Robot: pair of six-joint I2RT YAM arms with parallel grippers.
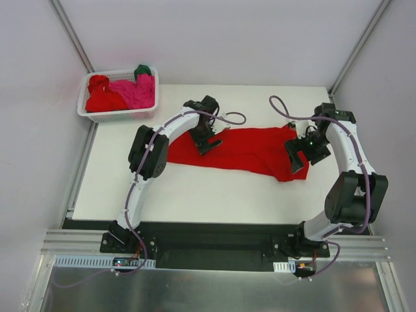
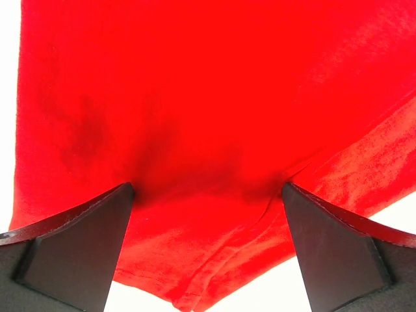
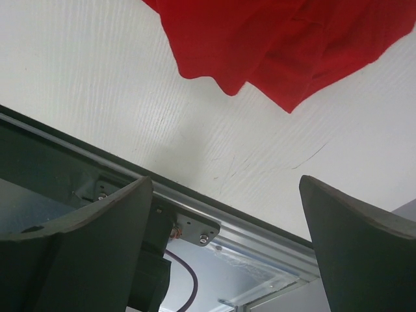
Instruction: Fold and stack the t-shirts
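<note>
The task looks barely begun: no folded stack shows anywhere. One bright red cloth t-shirt lies spread lengthwise across the middle of the white table, apparently already folded into a long narrow strip, its right end rumpled. At the far left corner the white plastic lattice basket holds a bundled red shirt, a magenta-pink shirt and a dark green shirt, so at least three more remain to be taken out. The left gripper hangs over the spread shirt's left end and the right gripper over its right end. The overhead view alone gives this layout and the basket, and also shows the open jaws. The left wrist view shows them gaping wide just above the red cloth, which fills the frame, with a hemmed edge low between the fingers and nothing pinched. The right wrist view shows equally wide, empty jaws aimed past the shirt's ragged edge at bare table and the metal rail along its near side.
</note>
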